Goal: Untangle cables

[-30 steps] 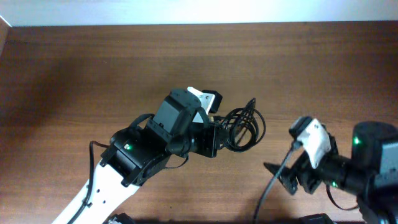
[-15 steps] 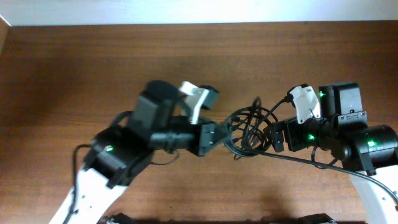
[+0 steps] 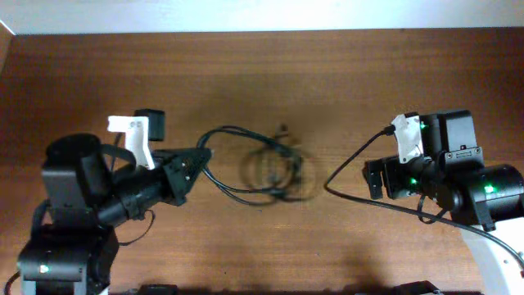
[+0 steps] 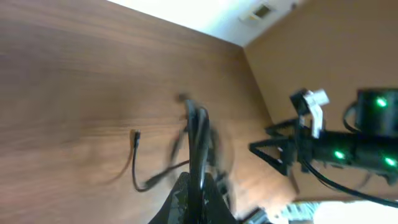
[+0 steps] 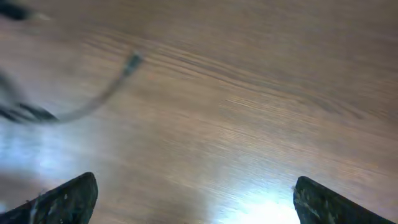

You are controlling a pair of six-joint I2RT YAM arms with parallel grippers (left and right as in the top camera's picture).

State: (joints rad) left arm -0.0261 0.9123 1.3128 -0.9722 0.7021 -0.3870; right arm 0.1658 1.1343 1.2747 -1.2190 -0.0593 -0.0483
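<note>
- Table [image 3: 344, 82]: far edge runs along the white wall [image 3: 246, 16]. The far half is bare wood, and so is the near strip between the arms.
- Left gripper [image 3: 199, 156]: left of centre, pointing right, clamped on the cables [image 3: 274, 170]. In the left wrist view the strands run straight out from between its closed fingers [image 4: 183, 200].
- Cables: a few strands stretch right from that grip to a loose, blurred coil near table centre, between both grippers.
- Free plug end [image 4: 135, 134] hangs in the air beside the bundle.
- Right gripper [image 3: 372, 178]: right of centre, facing the coil and apart from it, jaws spread wide and holding nothing. Its fingertips [image 5: 71, 196] show bare wood between them.
- Right arm's thicker cable [image 3: 348, 164] bows out towards the coil, not touching it.
</note>
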